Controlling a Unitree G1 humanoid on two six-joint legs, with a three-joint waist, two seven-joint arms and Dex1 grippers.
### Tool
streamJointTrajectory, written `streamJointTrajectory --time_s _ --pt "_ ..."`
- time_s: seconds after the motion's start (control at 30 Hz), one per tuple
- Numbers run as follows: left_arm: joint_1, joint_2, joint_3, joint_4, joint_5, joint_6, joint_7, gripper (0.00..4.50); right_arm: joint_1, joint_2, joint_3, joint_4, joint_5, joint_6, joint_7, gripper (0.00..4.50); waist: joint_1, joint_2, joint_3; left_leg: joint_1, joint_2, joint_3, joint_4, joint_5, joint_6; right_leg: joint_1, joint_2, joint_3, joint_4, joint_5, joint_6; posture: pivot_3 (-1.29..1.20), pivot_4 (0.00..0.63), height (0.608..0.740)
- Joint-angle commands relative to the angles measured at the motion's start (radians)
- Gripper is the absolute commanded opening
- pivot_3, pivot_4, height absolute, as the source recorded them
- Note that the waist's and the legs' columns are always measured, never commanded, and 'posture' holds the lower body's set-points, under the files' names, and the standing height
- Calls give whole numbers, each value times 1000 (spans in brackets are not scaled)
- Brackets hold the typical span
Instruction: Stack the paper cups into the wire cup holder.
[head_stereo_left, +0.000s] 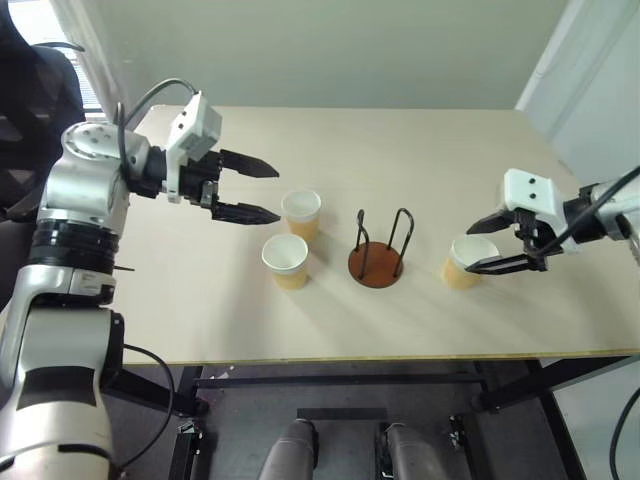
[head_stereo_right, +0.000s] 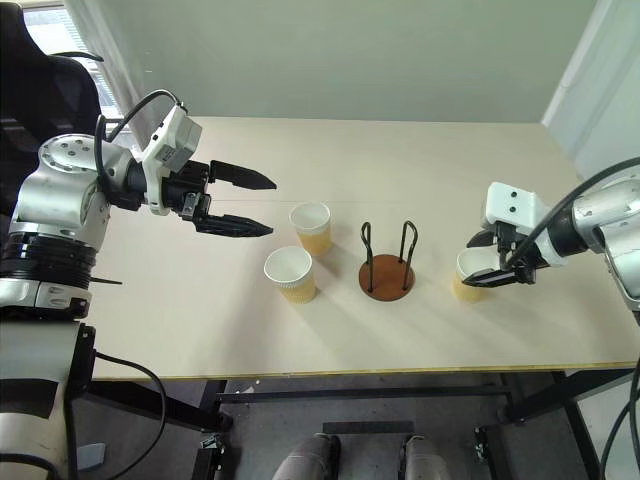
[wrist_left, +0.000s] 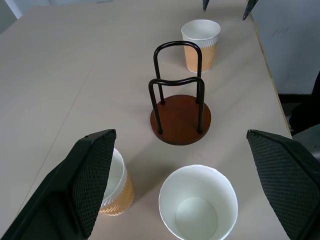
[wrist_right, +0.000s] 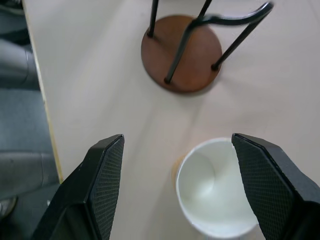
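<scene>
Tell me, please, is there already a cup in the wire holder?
No, the holder stands empty on the table, and all three cups sit on the tabletop beside it.

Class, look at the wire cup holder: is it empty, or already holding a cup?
Empty. The wire cup holder shows its bare brown base, and all three paper cups stand on the table.

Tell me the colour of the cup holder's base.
Reddish-brown base, clearest in the left wrist view.

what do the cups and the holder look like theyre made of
Paper cups: seemingly paper, matte ribbed tan sleeve, white rolled rim and inside. Wire cup holder: thin bent black loops, probably coated metal, on a reddish-brown disc, possibly stained wood.
</scene>
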Motion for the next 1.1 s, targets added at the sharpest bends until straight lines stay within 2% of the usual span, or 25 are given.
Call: streamJointTrajectory --time_s 0.03,0.37,0.83,0.97,1.0,1.1 --pt "-25 14 3 -12 -21 -25 -34 4500 3 -10 32 4 -96 -128 -21 3452 0 0 0 0 0 0 0 0 0 0 0 0 0 0 1 0 150 740" --pt "-10 41 10 -38 -36 -17 -34 4500 -16 62 95 104 -223 -284 -23 3452 -2 0 0 0 0 0 2 1 2 1 0 1 -2 3 6 0 150 740" --pt "-4 50 16 -46 -32 -15 -34 4500 -40 118 100 247 -273 -313 13 3452 1 0 0 0 0 0 2 0 3 2 0 1 -4 4 5 0 150 740" --pt "-2 52 16 -49 -32 -15 -34 4500 -40 128 101 246 -282 -307 19 2628 1 0 0 0 0 0 2 0 3 2 0 1 -4 4 5 0 150 740" --pt "-2 53 16 -49 -31 -15 -34 4500 -40 129 102 242 -284 -306 23 2184 0 0 0 0 0 0 2 0 3 2 0 1 -4 4 5 0 150 740" --pt "-4 51 16 -46 -29 -17 -34 4500 -41 133 107 237 -297 -312 29 1219 1 0 0 0 0 0 2 0 3 2 0 1 -4 4 5 0 150 740"
